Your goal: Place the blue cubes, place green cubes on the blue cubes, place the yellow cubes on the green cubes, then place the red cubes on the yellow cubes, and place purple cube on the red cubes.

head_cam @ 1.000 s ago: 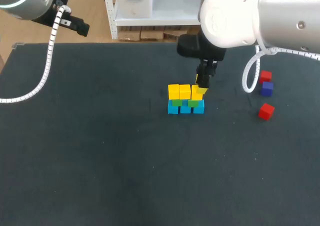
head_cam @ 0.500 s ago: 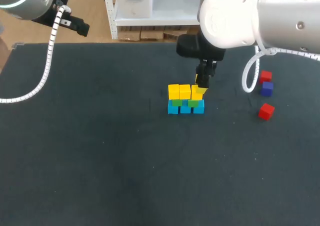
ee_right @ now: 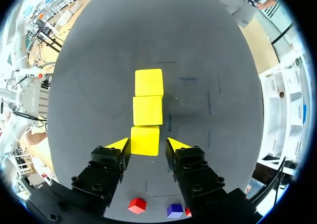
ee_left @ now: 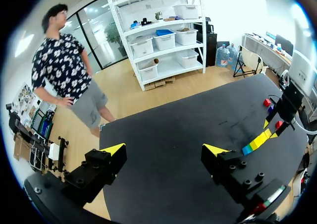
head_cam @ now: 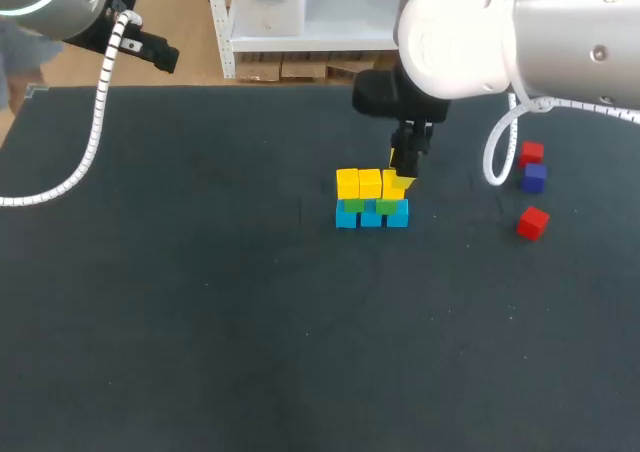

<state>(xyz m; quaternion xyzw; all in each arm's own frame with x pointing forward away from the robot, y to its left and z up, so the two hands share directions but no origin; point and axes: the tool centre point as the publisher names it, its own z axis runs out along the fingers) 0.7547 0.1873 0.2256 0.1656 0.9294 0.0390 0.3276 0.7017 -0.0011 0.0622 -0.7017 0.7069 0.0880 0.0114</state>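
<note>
You have a low wall of small, matte, square-edged cubes at the middle of the table (head_cam: 200, 322), which is covered in a dark, finely grained mat. Three blue cubes (head_cam: 371, 217) sit side by side with small gaps between them on the mat. Green cubes (head_cam: 385, 207) lie on them, mostly covered. Three yellow cubes (head_cam: 347, 183) form a flat row on top.

Your right gripper (ee_right: 148, 145) hangs right over the row's right-hand end. Its black fingers flank the end yellow cube and are set a little wider than it, with a sliver of mat showing on one side, so nothing is clamped.

Your left gripper (ee_left: 164, 149) is spread wide and holds nothing. It sits high over the table's left side, well apart from the wall.

Two red cubes (head_cam: 532, 222) and the purple cube (head_cam: 534, 177) lie loose on the right, each apart from the others. The purple one is between the reds. A white coiled cable (head_cam: 495, 162) loops down between them and the wall.

The wall stands well apart from every table edge, with bare mat to its left and in front.
</note>
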